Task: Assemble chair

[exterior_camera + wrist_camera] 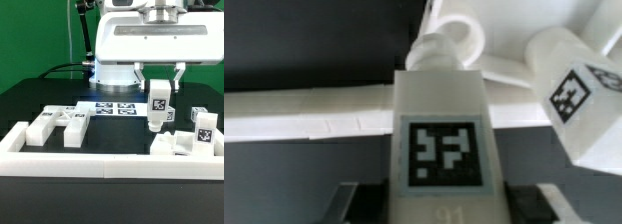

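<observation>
A: What are the jaws doing?
B: Clenched on a long chair piece point(156, 110), gripped near its top; it hangs upright with its tag facing the exterior camera; I cannot tell whether its lower end touches the counter point(115, 138).
A: Where in the scene is it?
B: Right of centre in the exterior view, just to the right of the marker board point(112, 107) and a little nearer.
A: And the rest of the chair?
B: A cluster of white blocks point(60, 125) lies at the exterior view's left, inside the border rail point(100, 163); a tagged block point(204, 128) stands at the far right; a lower block point(172, 146) sits near the rail, just beside the foot of the held piece.
A: What does the wrist view add?
B: The held piece runs straight away from the camera, its tag large in the middle; the tagged block lies close beside it; the rail crosses behind.
</observation>
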Controlling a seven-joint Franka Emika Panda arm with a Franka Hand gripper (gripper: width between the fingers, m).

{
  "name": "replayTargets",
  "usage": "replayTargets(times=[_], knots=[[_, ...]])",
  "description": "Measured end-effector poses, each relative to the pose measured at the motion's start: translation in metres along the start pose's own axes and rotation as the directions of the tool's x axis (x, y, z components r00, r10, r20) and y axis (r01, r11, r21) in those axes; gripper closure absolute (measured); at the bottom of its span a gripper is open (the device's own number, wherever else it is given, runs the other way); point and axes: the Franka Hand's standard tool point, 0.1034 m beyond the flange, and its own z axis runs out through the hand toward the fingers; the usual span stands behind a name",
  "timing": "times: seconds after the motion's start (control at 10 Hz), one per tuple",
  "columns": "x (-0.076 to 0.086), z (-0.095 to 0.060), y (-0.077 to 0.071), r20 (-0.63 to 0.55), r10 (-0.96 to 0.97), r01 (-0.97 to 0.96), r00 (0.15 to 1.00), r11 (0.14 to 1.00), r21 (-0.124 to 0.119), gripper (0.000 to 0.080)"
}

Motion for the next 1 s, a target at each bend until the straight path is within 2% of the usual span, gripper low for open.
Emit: replayTargets(times=[0.2,0.3,0.4,0.5,0.7,1.0], knots=[[0.001,0.000,0.001,-0.026,-0.001,0.001,1.000,1.000,-0.005,0.0509],[0.005,0.000,0.001,-0.122,-0.010,0.007,0.992,1.000,-0.020,0.0509],[-0.001,0.005,-0.007,-0.087,-0.009,0.009,0.996,1.000,-0.008,0.0509],[0.006,0.003,-0.011,-0.088,-0.011,0.011,0.996,1.000,-0.002,0.0509],[0.006,0.007,-0.023,-0.088,-0.026,0.026,0.996,1.000,0.005,0.0509],[0.005,0.007,-0.023,-0.086,-0.030,0.031,0.996,1.000,0.004,0.0509]])
